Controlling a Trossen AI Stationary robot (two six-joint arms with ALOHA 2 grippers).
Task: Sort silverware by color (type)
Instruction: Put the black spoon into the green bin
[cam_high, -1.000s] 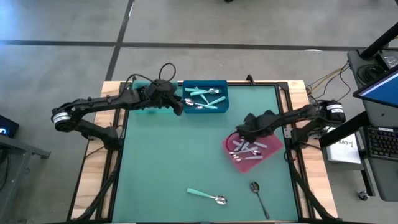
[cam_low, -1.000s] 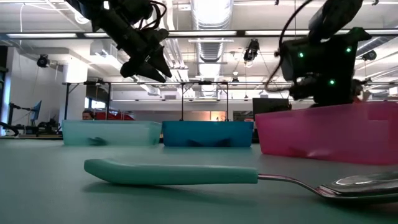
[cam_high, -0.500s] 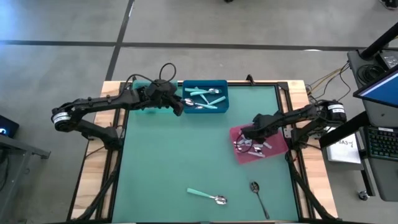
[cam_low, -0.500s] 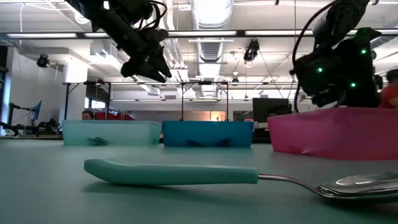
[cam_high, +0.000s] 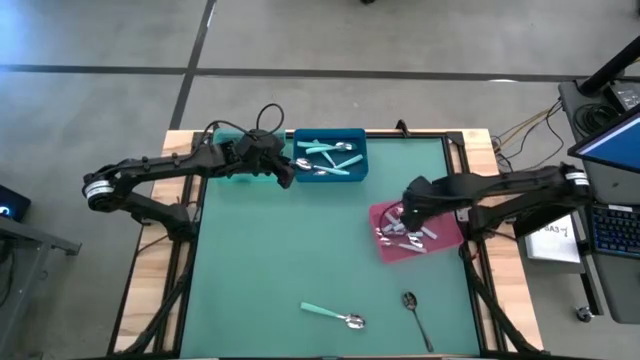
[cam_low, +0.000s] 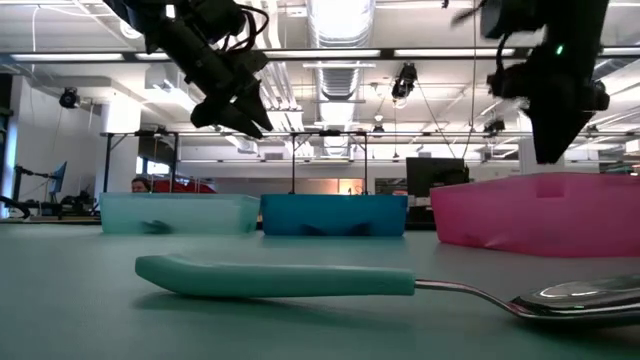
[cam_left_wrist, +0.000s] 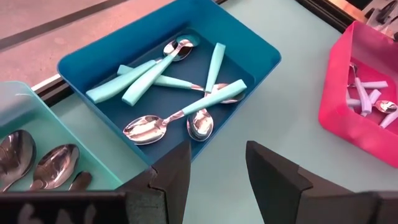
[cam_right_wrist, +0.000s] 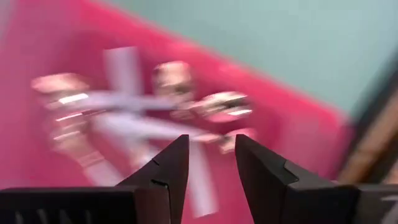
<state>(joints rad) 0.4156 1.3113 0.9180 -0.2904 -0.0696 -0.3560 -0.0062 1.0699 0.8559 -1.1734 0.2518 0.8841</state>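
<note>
Fingers of the right gripper (cam_right_wrist: 206, 165) stand apart with a narrow gap and nothing between them, hanging over the pink bin (cam_high: 440, 243) at the right of the surface (cam_high: 300, 250), where several pale-handled spoons (cam_high: 405, 233) lie in a heap. Fingers of the left gripper (cam_left_wrist: 214, 171) also stand apart and empty, held above the near left corner of the blue bin (cam_left_wrist: 255, 46) at the far edge. That bin holds the turquoise-handled spoons (cam_left_wrist: 152, 78), and the light teal bin (cam_left_wrist: 15, 102) just left of it holds all-metal spoons (cam_left_wrist: 53, 165). Two spoons are still loose on the surface near its front edge: a turquoise-handled one (cam_high: 332, 315) left of a dark one (cam_high: 416, 315). The turquoise one lies with its long axis nearly left to right, handle to the left and bowl to the right; the dark one lies slanted, bowl farther away and handle running toward the near right. Both lie well apart from either gripper, on the near side of them. The dark spoon sits almost straight in front of the pink bin, so the right arm looks the nearer for it. The turquoise spoon lies closer to the middle, and either arm would need a long reach toward the front edge. A grip across each thin handle, not along it, seems the sensible approach.
</note>
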